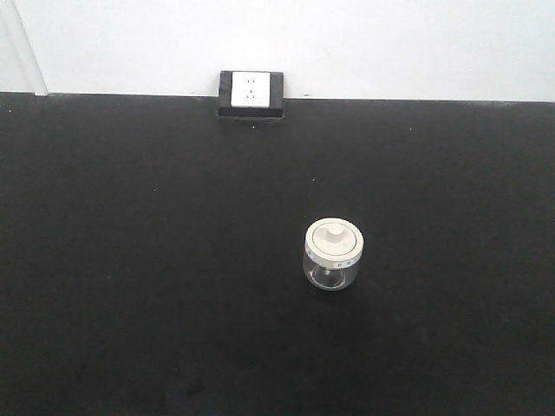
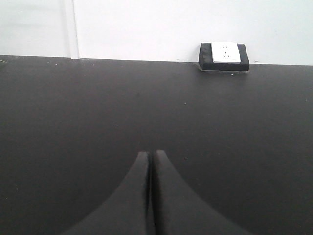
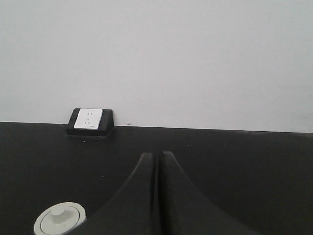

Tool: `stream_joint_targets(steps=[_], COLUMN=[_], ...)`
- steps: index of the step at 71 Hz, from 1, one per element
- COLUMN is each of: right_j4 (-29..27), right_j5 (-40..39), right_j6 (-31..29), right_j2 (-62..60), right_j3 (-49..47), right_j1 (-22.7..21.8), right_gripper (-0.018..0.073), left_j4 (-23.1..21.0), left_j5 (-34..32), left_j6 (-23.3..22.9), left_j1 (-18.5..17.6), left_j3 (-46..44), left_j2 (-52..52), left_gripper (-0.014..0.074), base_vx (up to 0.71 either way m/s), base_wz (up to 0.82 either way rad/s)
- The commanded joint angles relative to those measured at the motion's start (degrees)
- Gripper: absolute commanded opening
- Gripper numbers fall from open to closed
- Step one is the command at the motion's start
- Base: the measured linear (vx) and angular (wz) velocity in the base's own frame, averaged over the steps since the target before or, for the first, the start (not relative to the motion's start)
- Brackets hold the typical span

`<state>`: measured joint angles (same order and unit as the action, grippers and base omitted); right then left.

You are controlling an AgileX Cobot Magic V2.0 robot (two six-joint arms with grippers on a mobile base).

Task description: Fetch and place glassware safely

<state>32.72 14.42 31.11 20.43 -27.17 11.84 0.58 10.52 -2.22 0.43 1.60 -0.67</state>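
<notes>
Basically, glass jar (image 1: 332,256) stands upright on black table (image 1: 130,260), right of center in front view, cream-white lid (image 1: 333,240) on, knob on top, small label on lid rim facing camera. Jar looks clear, nothing touching it. Both hands out of front view. Left hand (image 2: 150,155) seen from its wrist cam: two dark fingers pressed together, tips meeting, nothing between them, hovering over bare table. Right hand (image 3: 157,155) same, fingers closed against each other, gripping nothing. In right wrist view, jar lid (image 3: 60,219) peeks in at bottom left, beside and left of the fingers, apart from them. Black socket box (image 1: 251,94) with white faceplate sits at table's far edge against white wall (image 1: 390,43), well apart from jar.
</notes>
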Motion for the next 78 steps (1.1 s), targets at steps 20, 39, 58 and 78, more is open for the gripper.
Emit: stream_joint_targets(steps=[20, 39, 58, 78], right_j4=[-7.7, -20.3, -20.5, -24.0], right_j5=[-1.1, -6.8, -11.9, -18.1], right_j6=[-11.0, -20.2, -20.1, -20.1], right_j2=[1.8, 1.9, -4.0, -11.4], right_j3=[-1.4, 4.2, 15.1, 28.5], right_j1=[-3.6, -13.3, -15.1, -15.1], right_gripper=[-0.0003, -0.0003, -0.0003, -0.0003], left_j4=[-0.6, -0.6, -0.6, -0.6], left_j5=[-4.7, -4.7, -4.7, -4.7], left_j6=[-0.4, -0.4, -0.4, -0.4], left_j1=[-0.2, -0.2, -0.2, -0.2], left_j3=[1.6, 1.6, 1.6, 1.6], left_j2=[-0.7, -0.7, -0.7, -0.7], left_gripper=[-0.0007, -0.0007, -0.0007, -0.0007], base_vx=[0.0, 0.0, 0.0, 0.0], base_wz=[0.0, 0.0, 0.0, 0.0])
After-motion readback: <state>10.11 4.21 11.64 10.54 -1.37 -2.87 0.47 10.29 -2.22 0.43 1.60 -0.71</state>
